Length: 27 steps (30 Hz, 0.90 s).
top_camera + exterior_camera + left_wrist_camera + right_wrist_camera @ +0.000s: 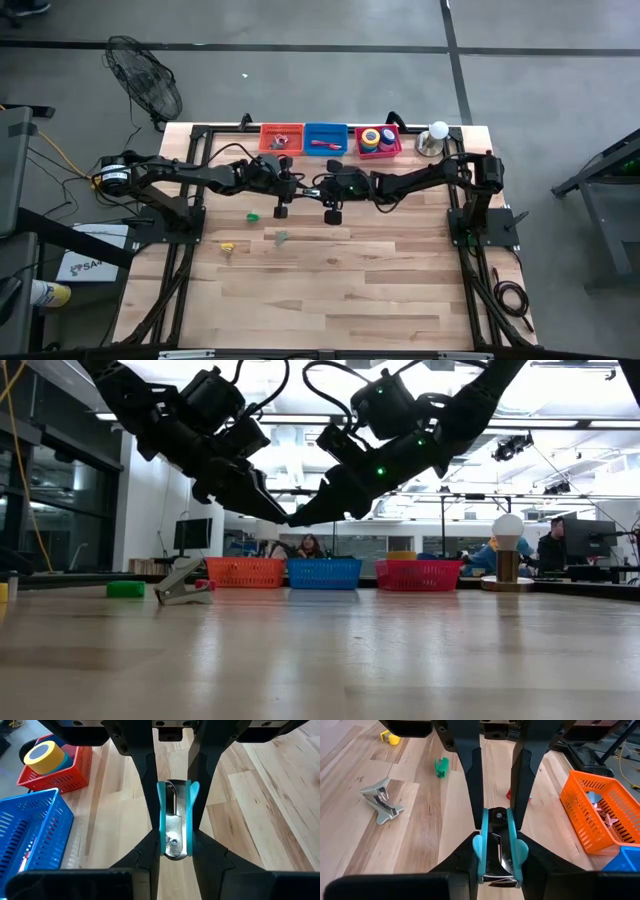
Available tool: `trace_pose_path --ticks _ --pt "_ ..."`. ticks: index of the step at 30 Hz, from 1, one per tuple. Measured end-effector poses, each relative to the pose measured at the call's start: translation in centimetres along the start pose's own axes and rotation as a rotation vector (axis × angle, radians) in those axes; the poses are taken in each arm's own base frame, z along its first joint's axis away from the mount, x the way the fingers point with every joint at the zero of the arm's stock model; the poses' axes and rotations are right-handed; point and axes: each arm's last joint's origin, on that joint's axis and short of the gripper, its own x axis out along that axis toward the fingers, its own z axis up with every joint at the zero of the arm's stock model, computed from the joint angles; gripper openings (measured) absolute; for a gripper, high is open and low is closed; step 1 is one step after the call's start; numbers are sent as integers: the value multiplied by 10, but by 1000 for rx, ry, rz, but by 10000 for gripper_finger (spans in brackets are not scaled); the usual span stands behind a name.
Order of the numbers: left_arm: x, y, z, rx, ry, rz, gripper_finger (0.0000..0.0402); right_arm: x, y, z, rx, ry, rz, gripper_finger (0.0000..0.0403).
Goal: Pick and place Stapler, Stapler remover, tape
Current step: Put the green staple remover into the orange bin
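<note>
A teal stapler remover with metal jaws [175,820] [498,847] hangs in the air between both grippers, above the table's far middle. My left gripper [175,840] [290,188] and my right gripper [498,842] [322,192] face each other tip to tip, both shut on it. A grey stapler lies on the table. Tape rolls, a yellow one [45,757] on top, sit in the red basket [392,150]. A red thing [325,144] lies in the blue basket. My left gripper pinches the teal stapler remover at its riveted hinge end [173,844] between its two fingers, coming slanting down from the table's left, fingers along the tool. The remover is lifted clear. My right gripper pinches the same remover at its teal grip wings [479,847] near the jaw end, between both fingers, coming slanting down from the table's right and along the tool.
Along the far edge stand an orange basket [281,128], a blue basket [325,129], the red basket and a white ball on a metal base [436,135]. A small green piece [253,215] and a yellow piece [227,246] lie left of centre. People sit beyond the table.
</note>
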Motion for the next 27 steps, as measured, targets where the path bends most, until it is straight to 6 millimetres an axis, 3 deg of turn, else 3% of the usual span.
trace_pose_path --ticks 7,19,27 --pt "0 0 0 4 0 0 80 0 0 0 2 2 -9 95" --pt "0 0 0 3 3 4 79 0 1 -2 54 20 26 171" --pt "0 3 -2 -21 55 114 79 -24 -5 6 58 151 -39 200"
